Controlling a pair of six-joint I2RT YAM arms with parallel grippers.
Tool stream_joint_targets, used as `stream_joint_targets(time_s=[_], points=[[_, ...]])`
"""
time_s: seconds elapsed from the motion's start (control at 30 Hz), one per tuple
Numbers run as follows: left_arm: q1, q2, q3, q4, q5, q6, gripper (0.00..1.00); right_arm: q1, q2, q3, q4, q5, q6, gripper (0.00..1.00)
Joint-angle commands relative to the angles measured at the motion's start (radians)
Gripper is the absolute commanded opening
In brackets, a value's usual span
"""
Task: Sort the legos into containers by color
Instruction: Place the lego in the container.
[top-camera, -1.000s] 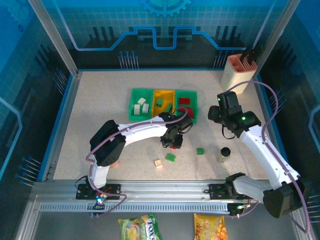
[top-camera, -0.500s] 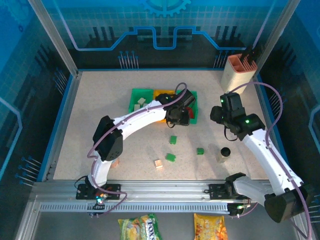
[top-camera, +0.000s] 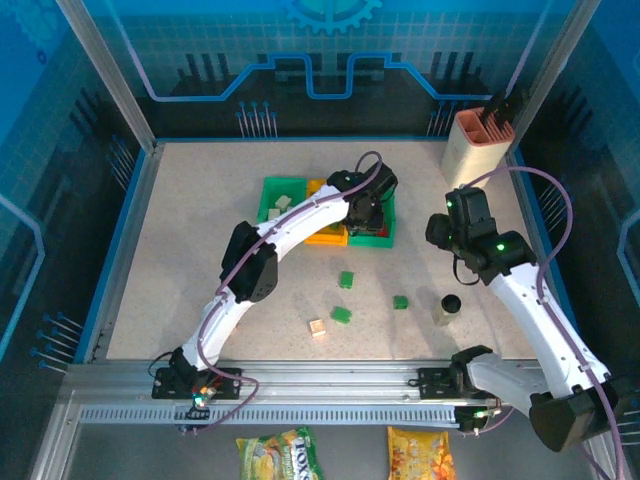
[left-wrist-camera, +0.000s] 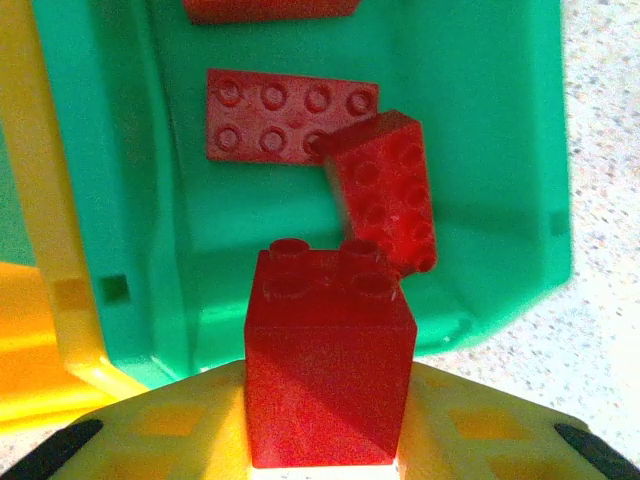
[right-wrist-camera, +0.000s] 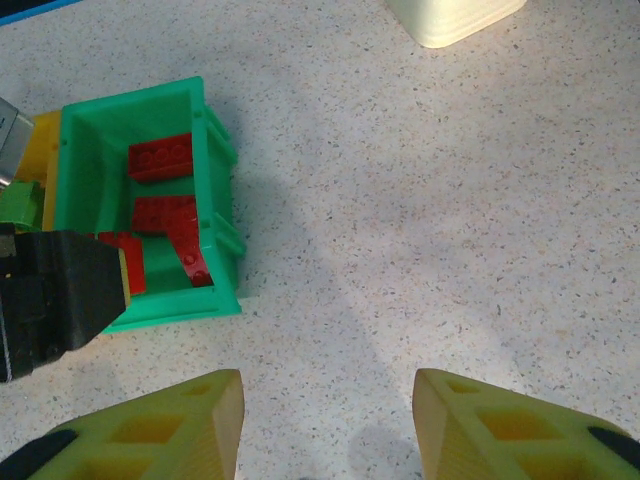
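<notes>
Gripping red lego (left-wrist-camera: 330, 380) above green bin (left-wrist-camera: 500, 150): left jaws; right jaws spread.

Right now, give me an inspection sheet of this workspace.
Surface: speckled table, no spills seen.
Job's things: left green bin, yellow bin and right green bin in a row; white bricks in left green bin; red bricks in right green bin; three green bricks and a cream brick loose.
Clutter: bottle, beige holder.
Grippers: left gripper shut on a red brick over right green bin; right gripper open, empty.
Cables: purple cables loop along both arms.
Surroundings: blue walls, rail, two snack bags.
</notes>
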Motion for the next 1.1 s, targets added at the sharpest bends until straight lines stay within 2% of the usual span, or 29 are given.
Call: stream_joint_targets(time_s=[0.0,0.23,0.6,0.77,1.07], points=[[0.020,0.034,0.048,-0.061,-0.023,0.010,0.39,-0.018,-0.020,0.025,-0.023,0.014,-0.014,0.49],[0.024,0.025,0.042,-0.049,0.005,0.007,0.48,-0.023,-0.031,0.022,-0.026,0.014,-0.014,0.49],[0.019,-0.097,-0.015,-0.033,0.023,0.021,0.48,-0.022,-0.027,0.019,-0.021,0.007,-0.009,0.49],[0.008,-0.210,-0.158,-0.004,0.031,0.019,0.48,-0.022,-0.012,0.012,-0.009,-0.003,-0.002,0.49],[-0.026,-0.452,-0.541,0.065,0.029,-0.042,0.48,-0.022,0.024,0.004,0.016,-0.030,0.007,0.49]])
